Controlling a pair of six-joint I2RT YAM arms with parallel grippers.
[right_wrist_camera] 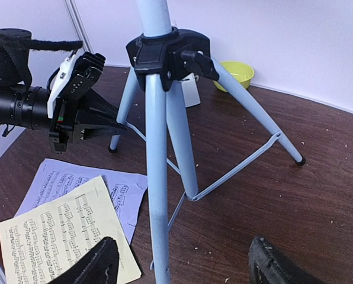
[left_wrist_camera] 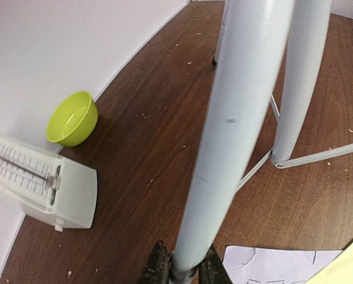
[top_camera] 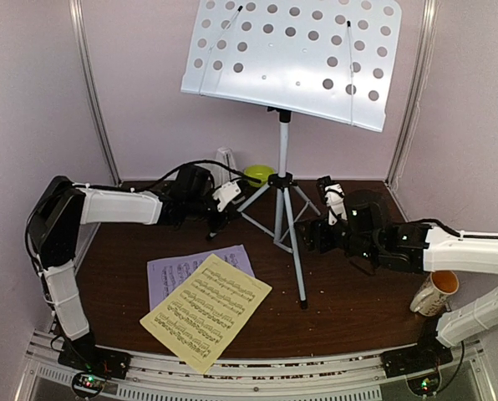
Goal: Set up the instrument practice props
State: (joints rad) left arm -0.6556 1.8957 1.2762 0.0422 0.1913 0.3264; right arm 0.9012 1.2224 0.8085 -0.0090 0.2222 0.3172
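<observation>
**Music stand steadied between two arms.** The stand (top_camera: 291, 58) is upright at mid-bench. Its pole is vertical, its perforated desk is tilted to face the arms, and three grey legs splay over the bench (top_camera: 358, 301).

The left end effector (left_wrist_camera: 185, 271) pinches the far-left leg (left_wrist_camera: 236, 118) low down, fingers pressed to either side of the tube. This looks like a hold to steady or shift the stand.

The right end effector (right_wrist_camera: 185, 266) is spread wide, its fingers stopping short of the near leg (right_wrist_camera: 156, 225). It seems poised to take a second hold.

The yellow sheet (top_camera: 207, 311) lies flat near the front edge, partly covering the lilac sheet (top_camera: 178, 271). Its long axis runs diagonally from near-left to far-right, and neither sheet is on the desk yet.

The metronome (left_wrist_camera: 52, 189) stands at the back wall, its long axis vertical, just left of the bowl (left_wrist_camera: 73, 118) and apart from it. The mug (top_camera: 435, 292) sits at the right edge, well away from the stand.
</observation>
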